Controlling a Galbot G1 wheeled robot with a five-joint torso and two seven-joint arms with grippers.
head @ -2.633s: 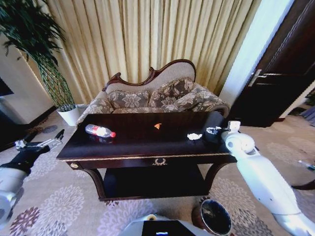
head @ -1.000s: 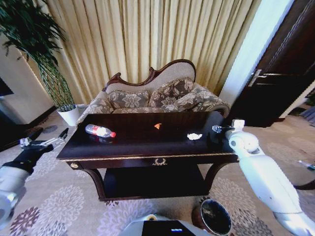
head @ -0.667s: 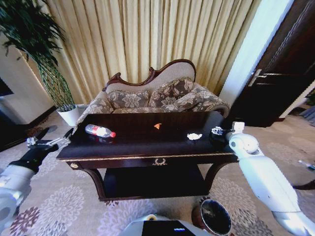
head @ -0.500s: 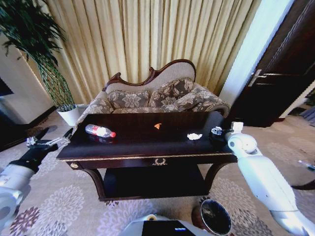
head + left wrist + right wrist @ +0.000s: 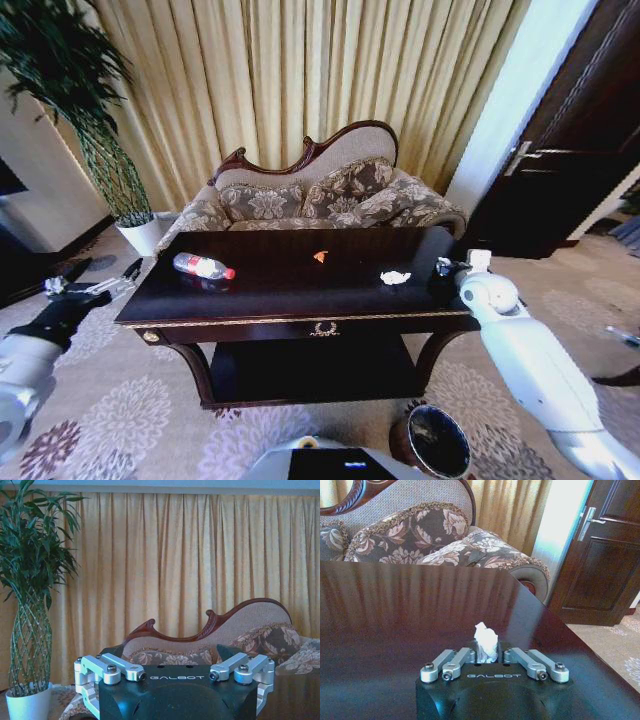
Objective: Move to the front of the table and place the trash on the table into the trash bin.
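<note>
Right wrist view: the word GALBOT is printed in pale letters on the black body of the right tool [image 5: 488, 656], and the same word sits on the left tool [image 5: 175, 676] in its own wrist view. The right tool hangs low over the right end of the desk [image 5: 290, 285], its linkage drawn in around a small crumpled white paper piece [image 5: 486, 641] that stands upright between the fingers. On the dark glossy desk top lie a clear plastic bottle [image 5: 203, 266] with a red label, on its side near the left end, its long axis running left to right with the cap end toward the middle; a tiny orange scrap [image 5: 319, 256] near the centre; and another crumpled white paper [image 5: 395, 277] right of it. The left tool [image 5: 118, 281] hovers beside the desk's left edge, fingers spread apart and holding nothing. The trash bin [image 5: 436, 441], round and dark, stands on the carpet in front of the desk's right leg.
</note>
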